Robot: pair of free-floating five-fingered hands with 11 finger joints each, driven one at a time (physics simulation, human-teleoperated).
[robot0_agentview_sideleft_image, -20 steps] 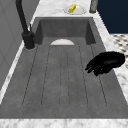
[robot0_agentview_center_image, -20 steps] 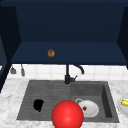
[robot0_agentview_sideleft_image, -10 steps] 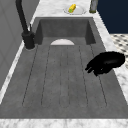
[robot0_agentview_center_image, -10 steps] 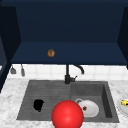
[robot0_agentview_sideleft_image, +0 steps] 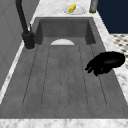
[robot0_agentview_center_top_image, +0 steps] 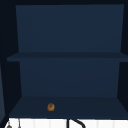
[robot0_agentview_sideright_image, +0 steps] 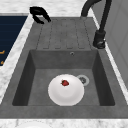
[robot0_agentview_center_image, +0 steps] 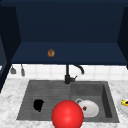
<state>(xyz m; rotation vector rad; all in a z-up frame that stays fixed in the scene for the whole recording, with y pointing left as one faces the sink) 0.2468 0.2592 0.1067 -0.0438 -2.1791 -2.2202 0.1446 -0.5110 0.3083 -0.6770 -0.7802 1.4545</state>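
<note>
My left hand (robot0_agentview_center_image: 38,105) hovers over the front left of the sink's ribbed drainboard (robot0_agentview_sideleft_image: 62,80). The left side view shows the hand (robot0_agentview_sideleft_image: 107,62) near the front rim, and in the right side view the hand (robot0_agentview_sideright_image: 38,12) is at the far end. Its fingers are loosely bent with a gap to the thumb and hold nothing. A white plate (robot0_agentview_sideright_image: 67,93) lies in the basin, and a small red berry (robot0_agentview_sideright_image: 65,82) rests on it. A red ball (robot0_agentview_center_image: 67,115) sits low in the middle of the front view, covering part of the sink's front rim.
A black faucet (robot0_agentview_center_image: 68,75) stands behind the sink. On the counter to the right is a second plate (robot0_agentview_center_image: 123,107) with a yellow item (robot0_agentview_center_image: 124,102). A small brown thing (robot0_agentview_center_top_image: 51,107) lies on the dark blue cabinet's lowest shelf. Utensils (robot0_agentview_center_image: 22,71) hang on the back wall, at the left.
</note>
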